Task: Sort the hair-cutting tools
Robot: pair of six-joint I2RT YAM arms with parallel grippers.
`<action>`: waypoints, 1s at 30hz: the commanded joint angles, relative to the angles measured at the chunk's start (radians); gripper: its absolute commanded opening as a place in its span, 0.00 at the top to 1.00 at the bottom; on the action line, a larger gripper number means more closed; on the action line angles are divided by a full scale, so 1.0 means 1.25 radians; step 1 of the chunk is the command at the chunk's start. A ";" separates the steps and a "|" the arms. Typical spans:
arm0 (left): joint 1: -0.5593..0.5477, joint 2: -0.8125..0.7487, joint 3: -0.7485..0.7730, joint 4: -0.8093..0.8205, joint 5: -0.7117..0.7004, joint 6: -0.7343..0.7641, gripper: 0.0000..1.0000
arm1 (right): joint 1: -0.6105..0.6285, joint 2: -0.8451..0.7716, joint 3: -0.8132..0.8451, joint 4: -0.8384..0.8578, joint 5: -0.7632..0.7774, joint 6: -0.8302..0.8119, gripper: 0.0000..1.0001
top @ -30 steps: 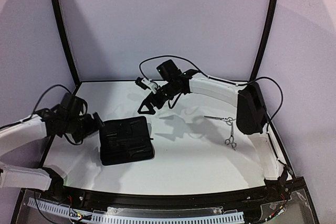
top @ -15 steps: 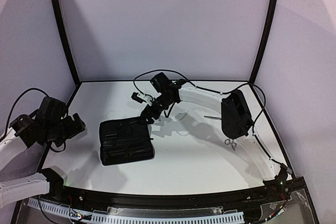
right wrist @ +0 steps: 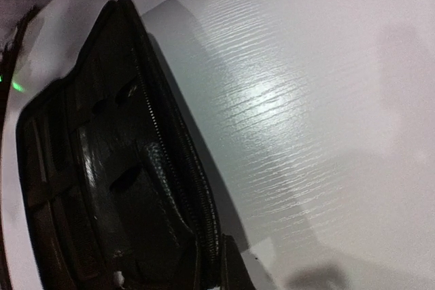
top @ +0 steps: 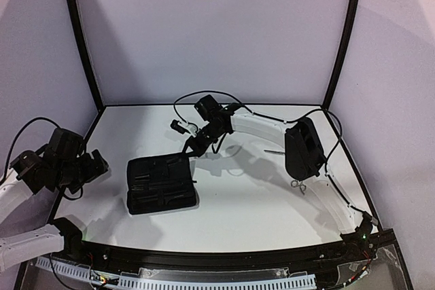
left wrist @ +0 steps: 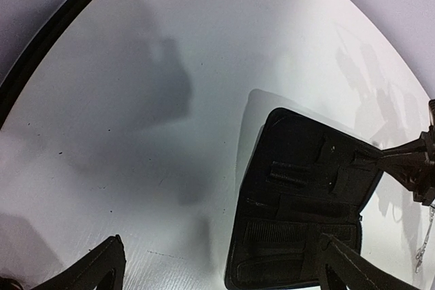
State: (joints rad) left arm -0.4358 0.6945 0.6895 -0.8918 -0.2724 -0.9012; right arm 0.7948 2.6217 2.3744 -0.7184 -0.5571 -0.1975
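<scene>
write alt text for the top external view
The right gripper is shut on the far right corner of an open black rectangular zip case lying on a white table. The left gripper hangs open by the table's left edge. Small silver metal scissors lie to the right, partly behind the right arm.

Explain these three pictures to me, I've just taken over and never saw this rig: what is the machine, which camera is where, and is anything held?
Two robot arms are bolted at the near edge of a white table. The wide picture looks down from above and behind them. The other two come from a camera on each wrist. An open black zip case lies on the table, and silver scissors lie at the right, partly hidden by the right arm. The left pincer hangs open, holding nothing. The right pincer is shut on the case's far zipped edge, as both wrist views suggest.
</scene>
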 commanded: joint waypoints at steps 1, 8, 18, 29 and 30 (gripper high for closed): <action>0.004 -0.002 0.009 -0.026 -0.011 -0.006 0.01 | -0.005 -0.076 -0.125 0.104 0.058 0.136 1.00; 0.004 -0.004 0.002 -0.008 0.008 -0.023 0.01 | -0.019 -0.316 -0.514 0.343 0.219 0.378 1.00; 0.003 0.143 -0.022 0.235 0.150 -0.029 0.01 | -0.009 -0.604 -1.026 0.575 0.467 0.829 1.00; -0.003 0.407 0.103 0.326 0.269 0.035 0.01 | 0.117 -0.758 -1.292 0.651 0.654 1.189 1.00; -0.003 0.418 0.116 0.323 0.270 0.040 0.01 | 0.129 -0.762 -1.296 0.647 0.662 1.206 1.00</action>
State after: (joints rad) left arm -0.4362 1.1863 0.7556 -0.5322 0.0097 -0.9014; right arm 0.8975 1.6926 0.8108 0.0810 0.1511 1.1162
